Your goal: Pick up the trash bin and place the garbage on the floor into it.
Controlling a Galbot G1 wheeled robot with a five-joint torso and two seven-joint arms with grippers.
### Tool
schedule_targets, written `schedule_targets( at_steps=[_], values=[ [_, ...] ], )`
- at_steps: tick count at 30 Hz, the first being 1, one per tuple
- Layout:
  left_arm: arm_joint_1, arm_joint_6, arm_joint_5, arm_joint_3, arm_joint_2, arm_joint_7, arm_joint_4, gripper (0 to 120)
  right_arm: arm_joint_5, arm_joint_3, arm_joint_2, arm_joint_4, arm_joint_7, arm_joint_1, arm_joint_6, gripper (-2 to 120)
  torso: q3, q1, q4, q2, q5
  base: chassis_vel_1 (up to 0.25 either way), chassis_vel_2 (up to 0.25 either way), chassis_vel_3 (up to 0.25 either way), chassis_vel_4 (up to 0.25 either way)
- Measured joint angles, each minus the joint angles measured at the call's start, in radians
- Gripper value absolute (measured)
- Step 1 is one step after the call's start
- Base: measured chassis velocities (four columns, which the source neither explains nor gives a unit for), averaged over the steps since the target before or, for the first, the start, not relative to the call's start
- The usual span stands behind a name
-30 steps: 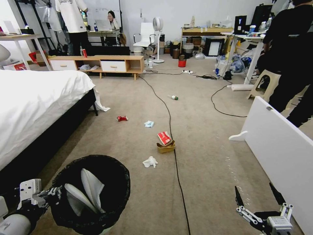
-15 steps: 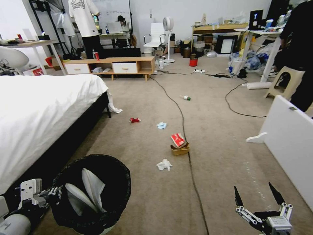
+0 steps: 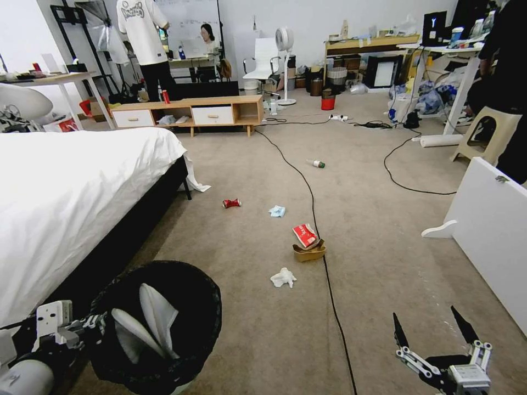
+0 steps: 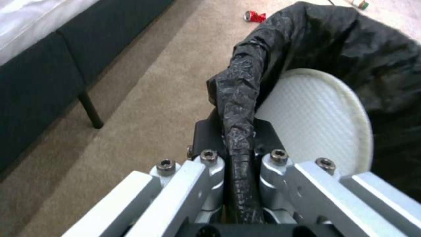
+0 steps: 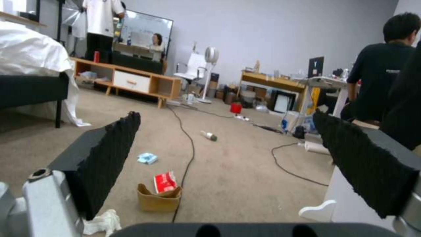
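Observation:
The trash bin (image 3: 204, 323), black with a black liner, hangs low at my left with white pieces inside. My left gripper (image 3: 94, 323) is shut on its rim (image 4: 240, 98), the liner pinched between the fingers. My right gripper (image 3: 431, 327) is open and empty above the floor (image 3: 384, 263). The garbage lies ahead: a white tissue (image 3: 283, 278), a red-white packet (image 3: 305, 235) in a brown paper bag (image 3: 309, 253), a blue tissue (image 3: 277, 210), a crushed red can (image 3: 231, 203) and a green-capped bottle (image 3: 315, 163). The right wrist view shows the bag (image 5: 158, 199) between its fingers.
A white bed (image 3: 66, 192) fills the left side. A black cable (image 3: 314, 214) runs down the carpet past the bag. A white board (image 3: 494, 230) leans at the right, with a stool (image 3: 486, 134) behind it. A low wooden cabinet (image 3: 186, 112) stands at the back.
The whole picture has shifted right, so the camera has turned left. Both arms keep the same pose, the left still shut on the bin rim.

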Motion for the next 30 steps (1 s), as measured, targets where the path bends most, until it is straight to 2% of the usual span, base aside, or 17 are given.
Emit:
schedule_targets(
  at_steps=[5,11,13,17,18,19,21,22,23,26,30],
  values=[
    [-0.004,0.0,0.002,0.003,0.0,-0.001,0.001,4,-0.003,0.001,0.0,0.002,0.0,-0.001,0.0,100,0.0,0.0,-0.0001,0.0,0.0,0.0,0.0,0.0,0.0],
    [-0.027,0.0,-0.002,0.04,0.008,-0.002,0.009,4,0.008,0.018,0.0,0.004,-0.004,0.0,-0.011,100,0.0,0.0,0.0007,0.0,0.0003,0.0,0.0,0.0,0.0],
    [-0.031,0.0,-0.029,0.049,0.027,-0.007,0.015,4,0.016,0.043,0.0,-0.004,-0.014,0.003,-0.024,100,0.0,0.0,-0.0006,0.0,0.0002,0.0,0.0,0.0,0.0],
    [-0.012,-0.001,-0.049,0.045,0.044,-0.014,0.017,4,0.031,0.063,-0.002,-0.013,-0.022,0.009,-0.034,100,0.0,0.0,-0.0009,0.0,0.0001,0.0,0.0,0.0,0.0],
    [0.006,-0.001,-0.065,0.048,0.061,-0.016,0.017,4,0.056,0.079,-0.004,-0.022,-0.028,0.016,-0.036,100,0.0,0.0,-0.0007,0.0,0.0004,0.0,0.0,0.0,0.0],
    [0.008,0.0,-0.07,0.057,0.072,-0.018,0.02,4,0.083,0.093,-0.005,-0.028,-0.035,0.02,-0.034,100,0.0,0.0,0.0023,0.0,0.0006,0.0,0.0,0.0,0.0],
    [-0.003,0.0,-0.069,0.068,0.087,-0.021,0.029,4,0.103,0.107,-0.01,-0.029,-0.043,0.018,-0.028,100,0.0,0.0,0.0024,0.0,0.0001,0.0,0.0,0.0,0.0],
    [-0.011,-0.001,-0.068,0.076,0.098,-0.023,0.035,4,0.109,0.114,-0.012,-0.029,-0.045,0.015,-0.027,100,0.0,0.0,0.0018,0.0,0.0001,0.0,0.0,0.0,0.0],
    [-0.021,-0.001,-0.066,0.088,0.109,-0.024,0.044,4,0.119,0.127,-0.015,-0.027,-0.05,0.01,-0.025,100,0.0,0.0,-0.0003,0.0,0.0001,0.0,0.0,0.0,0.0],
    [-0.03,-0.001,-0.061,0.106,0.118,-0.025,0.052,4,0.127,0.141,-0.015,-0.019,-0.053,0.006,-0.025,100,0.0,0.0,-0.0015,0.0,0.0002,0.0,0.0,0.0,0.0],
    [-0.024,-0.001,-0.061,0.114,0.118,-0.02,0.054,4,0.127,0.143,-0.003,-0.009,-0.057,0.006,-0.029,100,0.0,0.0,-0.0003,0.0,0.0002,0.0,0.0,0.0,0.0]
  ],
)
